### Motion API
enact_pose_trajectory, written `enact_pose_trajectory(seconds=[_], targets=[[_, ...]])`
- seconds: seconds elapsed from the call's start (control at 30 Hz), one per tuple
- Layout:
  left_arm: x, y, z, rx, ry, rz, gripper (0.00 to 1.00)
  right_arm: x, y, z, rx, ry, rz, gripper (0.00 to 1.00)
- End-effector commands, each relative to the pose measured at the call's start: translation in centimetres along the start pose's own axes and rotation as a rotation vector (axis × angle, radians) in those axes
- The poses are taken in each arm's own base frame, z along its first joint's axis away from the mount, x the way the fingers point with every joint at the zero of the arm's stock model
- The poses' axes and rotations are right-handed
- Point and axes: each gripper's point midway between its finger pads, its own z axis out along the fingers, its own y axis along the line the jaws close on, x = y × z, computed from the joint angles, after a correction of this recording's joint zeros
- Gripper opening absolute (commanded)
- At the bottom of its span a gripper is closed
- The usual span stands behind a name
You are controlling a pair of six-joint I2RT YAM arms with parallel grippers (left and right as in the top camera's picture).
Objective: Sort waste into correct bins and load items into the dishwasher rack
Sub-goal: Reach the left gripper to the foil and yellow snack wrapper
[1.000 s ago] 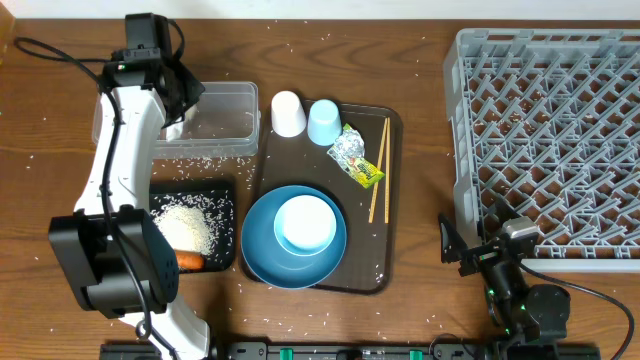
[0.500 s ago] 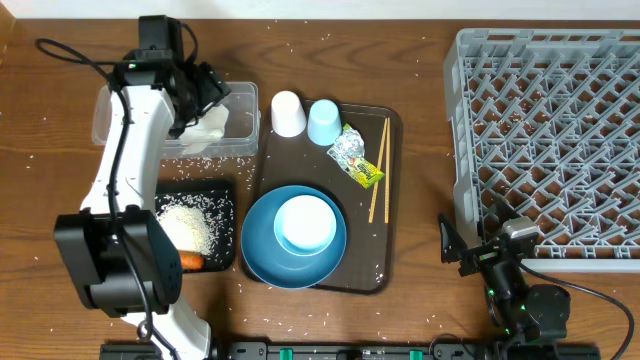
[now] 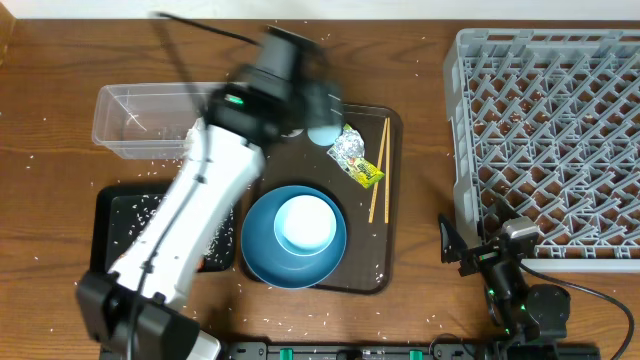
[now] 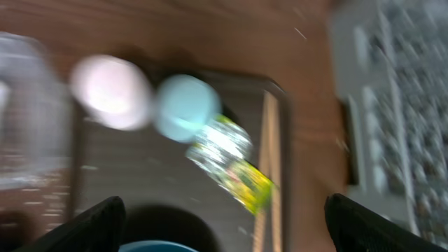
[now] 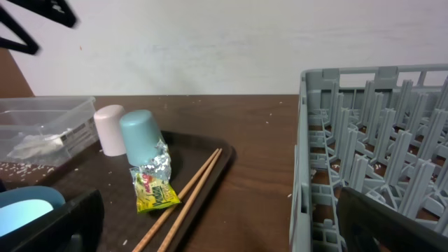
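My left gripper [image 3: 315,100] is open and empty, blurred with motion above the far end of the brown serving tray [image 3: 392,125]. In its wrist view the left gripper [image 4: 224,234] hangs over the pinkish cup [image 4: 112,91], light-blue cup [image 4: 185,108], wrapper [image 4: 231,164] and chopsticks [image 4: 269,161]. The blue plate [image 3: 262,258] carries the white bowl [image 3: 305,222]. The wrapper [image 3: 355,160] lies beside the chopsticks [image 3: 380,175]. The clear tub [image 3: 140,120] holds a white crumpled piece [image 5: 35,147]. The right gripper [image 3: 462,250] rests open by the rack [image 3: 550,130].
The black tray [image 3: 120,215] with loose rice lies left of the plate, partly hidden by my left arm. Rice grains are scattered over the wooden table [image 3: 420,230]. The rack's wall [image 5: 315,161] stands ahead, between the right gripper's open fingers.
The left gripper opened over the clear tub, leaving a white piece there, then swung right to above the brown tray. The right arm has stayed still.
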Motion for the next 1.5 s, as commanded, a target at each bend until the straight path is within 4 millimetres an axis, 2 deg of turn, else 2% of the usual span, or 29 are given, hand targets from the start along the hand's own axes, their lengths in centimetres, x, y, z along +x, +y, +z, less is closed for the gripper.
enact_pose_trajectory(seconds=[0.0, 0.13, 0.33, 0.47, 0.7, 0.97, 1.17, 1.27, 1.37, 1.47], targets=[[1.7, -1.0, 3.4, -0.07, 0.029, -0.035, 0.91, 0.2, 0.1, 0.0, -0.005, 0.005, -0.007, 0.99], [3.1, -1.4, 6.7, -0.146, 0.032, -0.095, 0.91, 0.2, 0.1, 0.0, -0.005, 0.005, -0.007, 0.99], [5.7, -0.3, 10.8, -0.212, 0.113, -0.199, 0.9, 0.2, 0.1, 0.0, -0.005, 0.005, -0.007, 0.99], [7.7, -0.2, 13.1, -0.215, 0.19, -0.24, 0.9, 0.2, 0.1, 0.0, -0.005, 0.005, -0.007, 0.99], [10.0, 1.1, 16.0, -0.277, 0.245, -0.28, 0.9, 0.2, 0.1, 0.0, -0.005, 0.005, -0.007, 0.99], [10.6, 1.2, 17.3, -0.285, 0.254, -0.274, 0.82, 0.2, 0.1, 0.0, -0.005, 0.005, -0.007, 0.99], [12.2, 1.2, 18.5, -0.303, 0.284, -0.254, 0.8, 0.2, 0.1, 0.0, -0.005, 0.005, -0.007, 0.99], [12.1, 1.3, 18.6, -0.309, 0.274, -0.238, 0.76, 0.2, 0.1, 0.0, -0.005, 0.005, -0.007, 0.99], [11.8, 1.4, 18.7, -0.307, 0.266, -0.237, 0.65, 0.2, 0.1, 0.0, -0.005, 0.005, -0.007, 0.99], [11.9, 1.3, 18.7, -0.308, 0.268, -0.236, 0.45, 0.2, 0.1, 0.0, -0.005, 0.005, -0.007, 0.99]])
